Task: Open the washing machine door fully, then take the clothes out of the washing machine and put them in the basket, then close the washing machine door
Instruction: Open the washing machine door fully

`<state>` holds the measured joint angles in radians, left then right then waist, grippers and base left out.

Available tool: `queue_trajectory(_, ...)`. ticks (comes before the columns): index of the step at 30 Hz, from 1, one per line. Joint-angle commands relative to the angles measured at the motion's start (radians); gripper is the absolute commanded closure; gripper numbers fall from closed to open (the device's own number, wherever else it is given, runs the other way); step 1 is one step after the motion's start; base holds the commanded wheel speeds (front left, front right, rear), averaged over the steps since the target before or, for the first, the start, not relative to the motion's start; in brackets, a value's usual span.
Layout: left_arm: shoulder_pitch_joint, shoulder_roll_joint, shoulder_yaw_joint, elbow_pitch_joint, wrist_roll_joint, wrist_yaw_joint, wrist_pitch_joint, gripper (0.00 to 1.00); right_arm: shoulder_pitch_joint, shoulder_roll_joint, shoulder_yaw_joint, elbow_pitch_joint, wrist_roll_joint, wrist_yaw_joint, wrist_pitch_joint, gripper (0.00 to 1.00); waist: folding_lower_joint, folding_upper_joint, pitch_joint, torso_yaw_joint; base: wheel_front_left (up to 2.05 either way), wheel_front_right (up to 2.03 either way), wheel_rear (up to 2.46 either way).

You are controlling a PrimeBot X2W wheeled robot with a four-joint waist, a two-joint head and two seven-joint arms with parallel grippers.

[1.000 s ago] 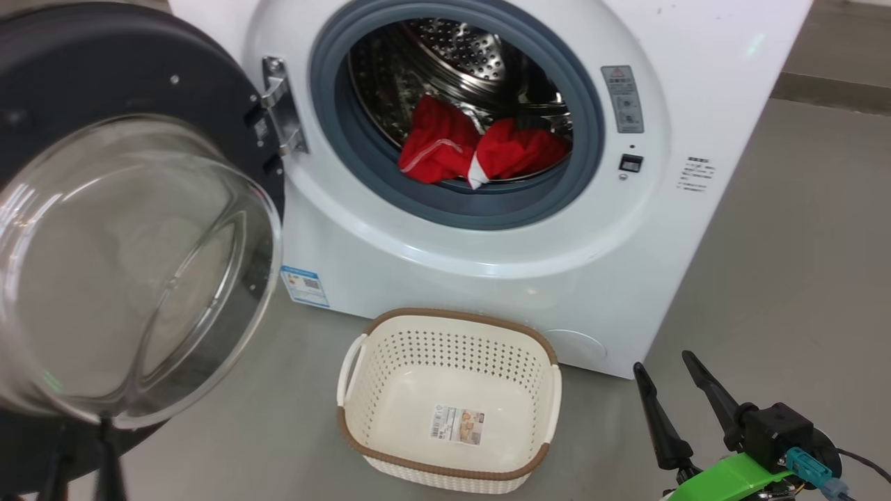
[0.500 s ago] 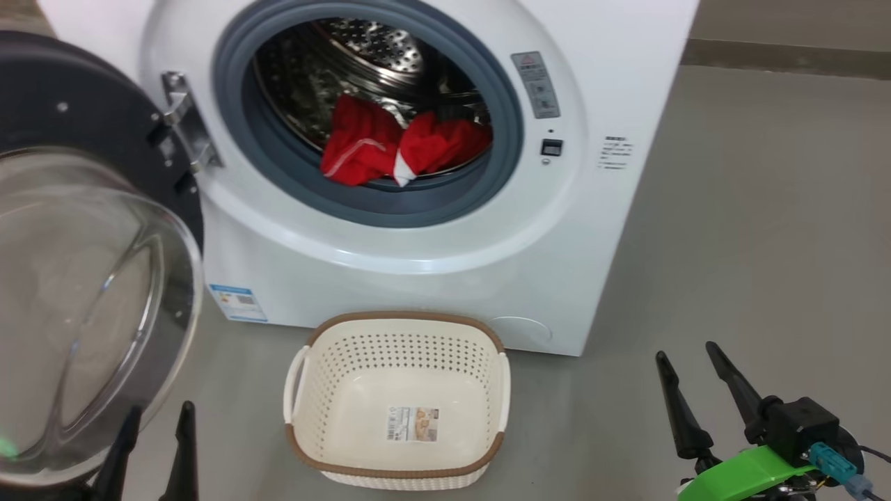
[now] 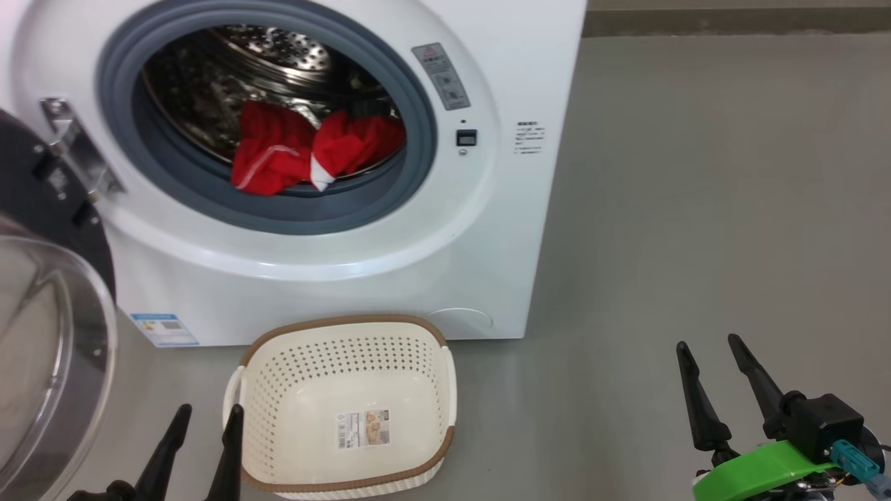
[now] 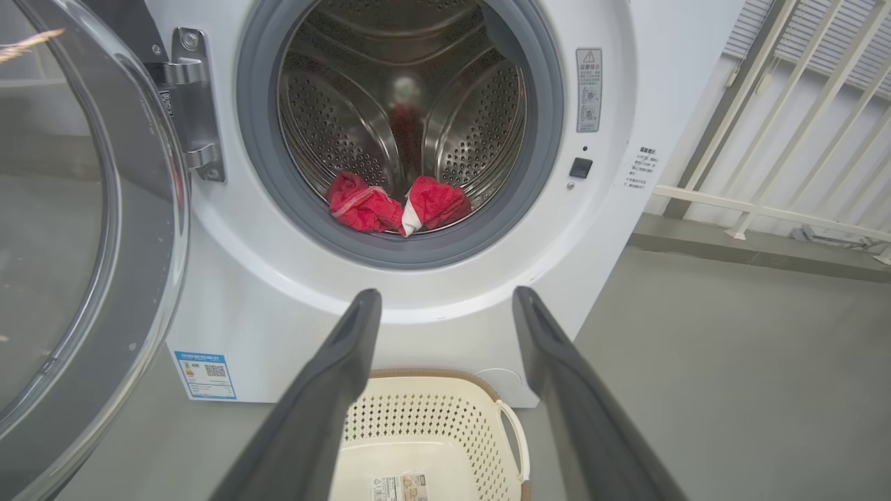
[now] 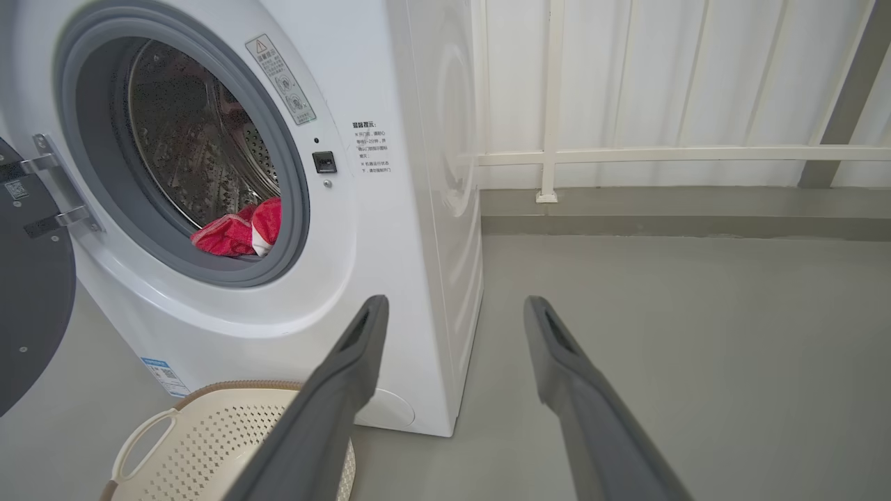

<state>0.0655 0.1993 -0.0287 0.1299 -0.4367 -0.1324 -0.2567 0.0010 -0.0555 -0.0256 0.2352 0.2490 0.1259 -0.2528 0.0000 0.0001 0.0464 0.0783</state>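
Observation:
The white washing machine (image 3: 480, 229) stands with its door (image 3: 49, 334) swung wide to the left, glass bowl facing out. Red clothes (image 3: 313, 149) with white trim lie at the drum's front lip, also seen as the clothes (image 4: 397, 205) and the clothes (image 5: 240, 233) in the wrist views. The cream basket (image 3: 348, 344) sits on the floor before the machine, with nothing in it but a barcode sticker. My left gripper (image 3: 209, 414) is open at the basket's left rim, to the right of the door. Far off at the lower right, my right gripper (image 3: 706, 344) is open over bare floor.
Grey floor (image 3: 696, 209) stretches to the right of the machine. A white railing (image 5: 626, 153) and wall run behind the machine's right side. The open door (image 4: 76, 229) takes up the space at the left.
The camera has turned right, shifting the whole scene left. My left gripper has come away from the door's lower edge and opened wide beside the basket.

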Motion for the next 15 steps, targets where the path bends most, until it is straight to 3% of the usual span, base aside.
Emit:
queue_trajectory(1,-0.020,0.023,0.029,-0.030,-0.006,0.002,-0.005,0.00,-0.006,-0.004,0.012,-0.029,0.001,0.005,-0.009,0.00,0.0000,-0.0001,0.009,-0.034,0.00,0.00,0.00)
queue_trajectory(15,-0.026,0.025,0.004,-0.057,-0.034,0.002,-0.005,0.00,0.011,0.000,-0.015,-0.048,-0.003,0.005,-0.009,0.00,0.0000,-0.0001,0.018,-0.079,0.00,0.00,0.00)
